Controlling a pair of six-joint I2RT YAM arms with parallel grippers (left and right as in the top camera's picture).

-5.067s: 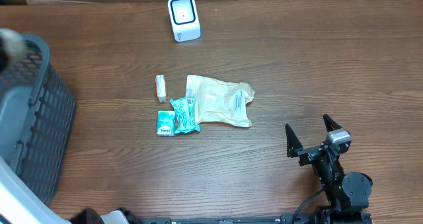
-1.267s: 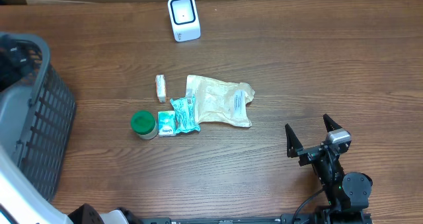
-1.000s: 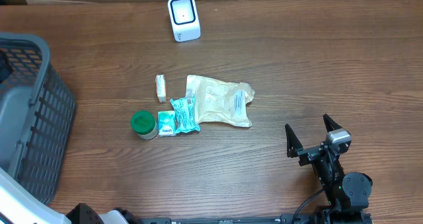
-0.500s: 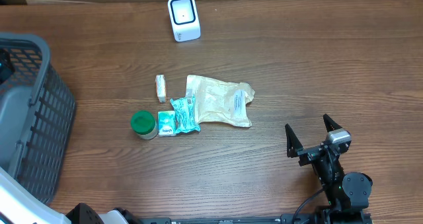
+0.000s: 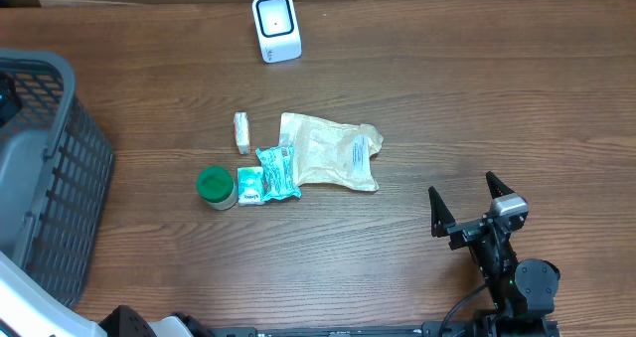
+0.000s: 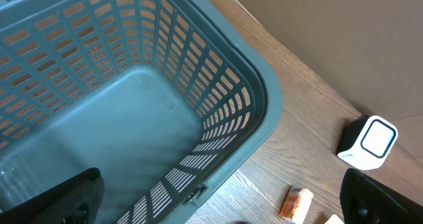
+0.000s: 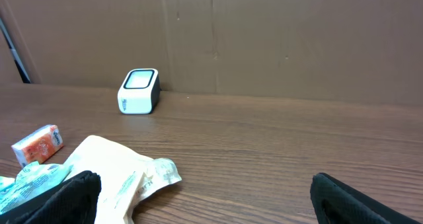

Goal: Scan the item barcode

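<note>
- green-lidded jar [image 5: 215,187] newly on tabletop [image 5: 447,79], well apart from scanner [image 5: 275,26], on its robot side; at rest since
- left tool [image 6: 225,207] and right tool [image 5: 462,193] both spread, empty, now still
- judgement: nothing grasped yet; scan pending

the right arm [image 5: 502,262] is built in matt black, with a round joint [image 5: 538,277] set near its base. two flat black fingers [image 5: 437,216] are carried at its end, and a small grey block [image 5: 509,207] is mounted beside them. a thin black cable [image 5: 459,310] is run from the base. the left fingers [image 6: 56,196] are seen only as dark, blurred wedges.
</note>
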